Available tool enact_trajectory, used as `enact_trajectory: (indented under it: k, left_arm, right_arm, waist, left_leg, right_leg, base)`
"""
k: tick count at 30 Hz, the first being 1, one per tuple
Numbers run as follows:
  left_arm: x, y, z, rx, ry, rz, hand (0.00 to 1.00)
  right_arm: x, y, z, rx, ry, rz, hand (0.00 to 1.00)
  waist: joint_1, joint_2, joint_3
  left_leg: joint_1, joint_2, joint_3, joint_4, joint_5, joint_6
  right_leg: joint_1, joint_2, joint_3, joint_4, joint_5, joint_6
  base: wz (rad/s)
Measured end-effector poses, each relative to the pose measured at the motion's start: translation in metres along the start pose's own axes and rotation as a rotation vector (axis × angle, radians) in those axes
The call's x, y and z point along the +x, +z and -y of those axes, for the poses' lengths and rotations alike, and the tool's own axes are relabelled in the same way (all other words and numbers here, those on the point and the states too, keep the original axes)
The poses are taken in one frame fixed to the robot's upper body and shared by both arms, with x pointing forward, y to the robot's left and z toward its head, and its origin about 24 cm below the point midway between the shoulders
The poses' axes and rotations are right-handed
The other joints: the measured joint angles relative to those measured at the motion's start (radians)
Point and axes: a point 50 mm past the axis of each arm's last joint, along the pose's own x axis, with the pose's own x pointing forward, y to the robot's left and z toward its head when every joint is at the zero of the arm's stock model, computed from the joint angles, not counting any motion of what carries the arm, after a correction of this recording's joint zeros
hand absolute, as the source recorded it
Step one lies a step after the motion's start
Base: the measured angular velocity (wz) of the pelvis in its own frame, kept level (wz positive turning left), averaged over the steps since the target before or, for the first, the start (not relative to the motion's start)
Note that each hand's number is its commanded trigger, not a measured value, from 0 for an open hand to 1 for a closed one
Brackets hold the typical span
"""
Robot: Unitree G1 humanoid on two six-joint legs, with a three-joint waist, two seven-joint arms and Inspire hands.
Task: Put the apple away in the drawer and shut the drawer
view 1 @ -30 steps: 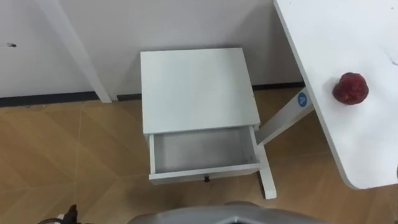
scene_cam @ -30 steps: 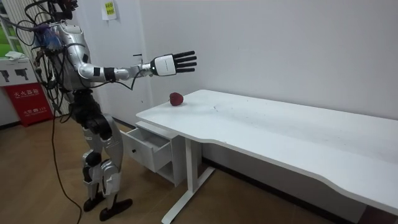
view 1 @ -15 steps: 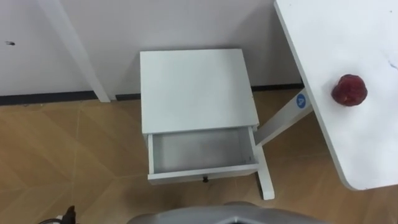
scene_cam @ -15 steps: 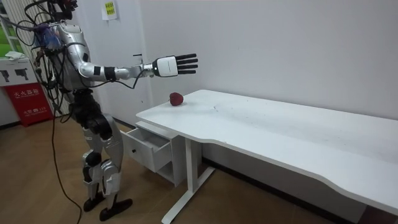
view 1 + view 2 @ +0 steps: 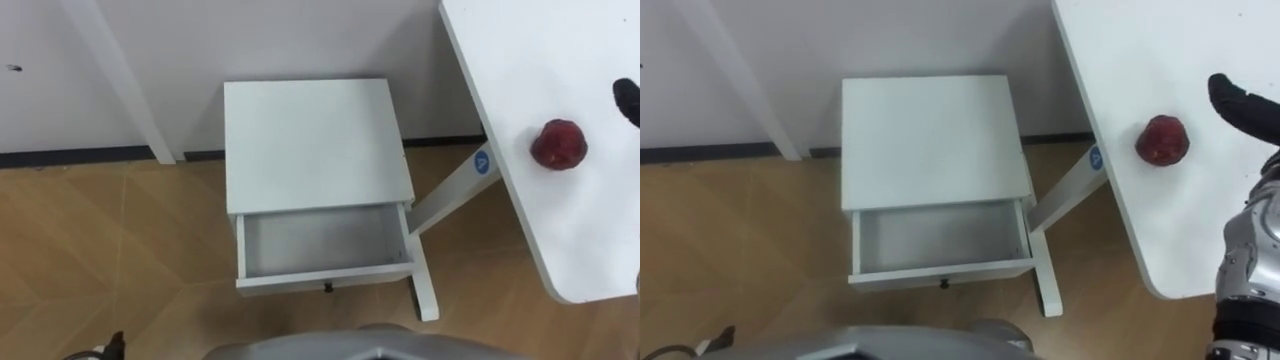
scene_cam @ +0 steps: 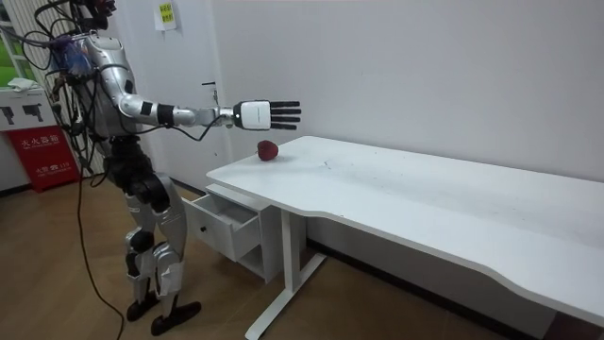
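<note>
I see the apple (image 5: 558, 144) lying on the surface (image 5: 545, 235). My right robot hand (image 6: 257, 114) hangs near the apple, apart from it, fingers straight, released.

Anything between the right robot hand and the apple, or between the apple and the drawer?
Nothing visible. The right robot hand hovers open above the table, near the apple, nothing between them. The drawer stands open and empty, lower and to the robot's left; that way looks clear.
</note>
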Motion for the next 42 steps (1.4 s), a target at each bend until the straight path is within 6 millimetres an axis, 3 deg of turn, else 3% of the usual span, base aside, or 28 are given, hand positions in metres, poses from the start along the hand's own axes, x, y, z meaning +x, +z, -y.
enact_trajectory:
  k: [9, 21, 29, 42]
  left_arm:
    - [0.0, 0.0, 0.0, -0.001, 0.0, 0.001, 0.0]
    - [0.002, 0.005, 0.002, -0.003, -0.026, 0.008, 0.0]
    - [0.003, 0.012, 0.001, -0.005, -0.019, 0.022, 0.0]
    - [0.003, 0.007, 0.002, -0.004, -0.022, 0.002, 0.0]
  right_arm:
    - [-0.003, -0.013, -0.014, -0.149, 0.136, -0.038, 0.0]
    - [-0.005, -0.018, -0.032, -0.27, 0.316, -0.045, 0.0]
    - [-0.007, -0.025, -0.032, -0.297, 0.328, -0.073, 0.0]
    - [-0.009, -0.032, -0.037, -0.32, 0.373, -0.099, 0.0]
  waist:
    - [0.014, 0.018, 0.0032]
    - [0.029, 0.012, 0.0021]
    - [0.051, 0.012, 0.0024]
    - [0.05, 0.004, -0.0015]
  left_leg:
    - [0.006, 0.003, 0.001, 0.002, 0.0, 0.0]
    - [0.003, 0.003, -0.019, 0.008, 0.0, 0.0]
    - [0.004, 0.003, -0.02, 0.005, 0.0, 0.0]
    - [0.004, 0.004, -0.025, 0.011, 0.0, 0.0]
  right_leg:
    - [0.005, 0.001, -0.008, 0.001, 0.002, -0.003]
    - [0.019, 0.0, -0.031, -0.018, 0.005, -0.005]
    - [0.024, 0.0, -0.039, -0.019, 0.005, -0.004]
    - [0.03, -0.001, -0.045, -0.022, 0.007, -0.006]
  base:
    - [0.0]
    - [0.04]
    - [0.0]
    - [0.0]
